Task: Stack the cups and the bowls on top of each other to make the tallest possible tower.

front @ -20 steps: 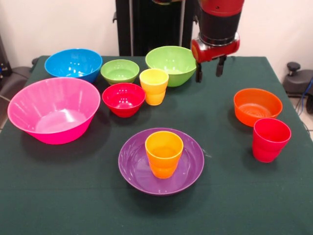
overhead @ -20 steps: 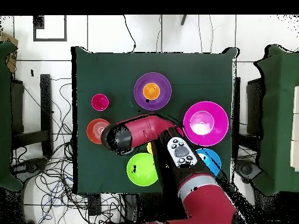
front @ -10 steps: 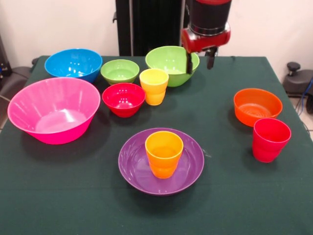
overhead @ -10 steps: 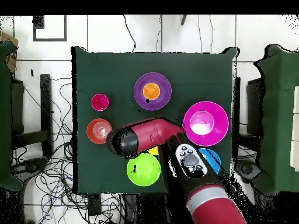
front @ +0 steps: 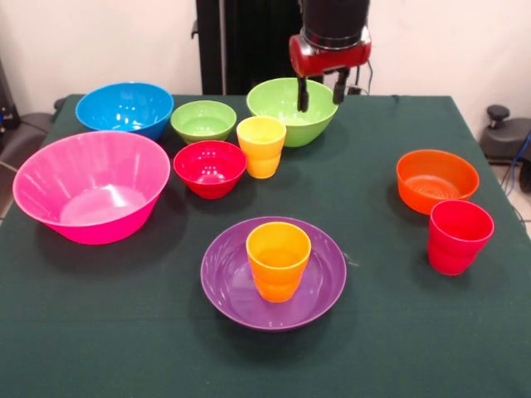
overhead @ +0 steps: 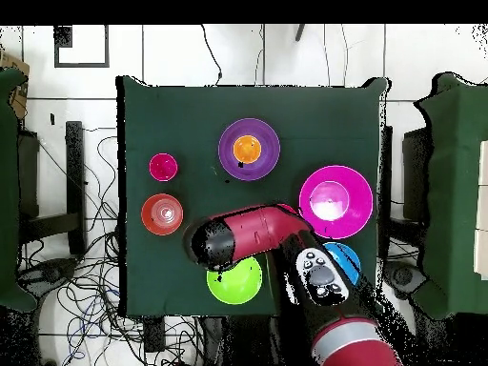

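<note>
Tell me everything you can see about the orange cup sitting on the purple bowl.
The orange cup is a small glossy plastic tumbler, yellow-orange, with sides tapering toward the bottom and a step below the rim. It stands upright, mouth up and empty, roughly in the middle of the wide shallow purple bowl, which alone touches it. From overhead it shows as an orange disc inside the purple ring. The gripper hangs far from it, over the table just in front of the large lime green bowl.
</note>
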Robot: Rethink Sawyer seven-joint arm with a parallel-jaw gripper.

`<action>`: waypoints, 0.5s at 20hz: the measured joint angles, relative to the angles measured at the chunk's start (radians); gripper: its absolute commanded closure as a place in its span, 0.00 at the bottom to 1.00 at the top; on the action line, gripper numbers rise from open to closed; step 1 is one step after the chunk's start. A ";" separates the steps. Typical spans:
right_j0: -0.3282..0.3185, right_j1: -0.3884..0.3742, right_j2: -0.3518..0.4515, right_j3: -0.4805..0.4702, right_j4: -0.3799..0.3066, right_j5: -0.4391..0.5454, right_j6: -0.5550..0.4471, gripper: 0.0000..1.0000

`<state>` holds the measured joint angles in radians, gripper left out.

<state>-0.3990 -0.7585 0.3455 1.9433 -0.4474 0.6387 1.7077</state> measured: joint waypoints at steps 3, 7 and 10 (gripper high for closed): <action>0.053 -0.029 -0.057 0.039 0.026 0.000 0.043 0.00; 0.154 -0.072 -0.146 0.104 0.100 0.000 0.181 0.00; 0.204 -0.091 -0.185 0.138 0.142 0.000 0.288 0.00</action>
<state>-0.1948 -0.8496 0.1609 2.0812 -0.3058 0.6387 1.9959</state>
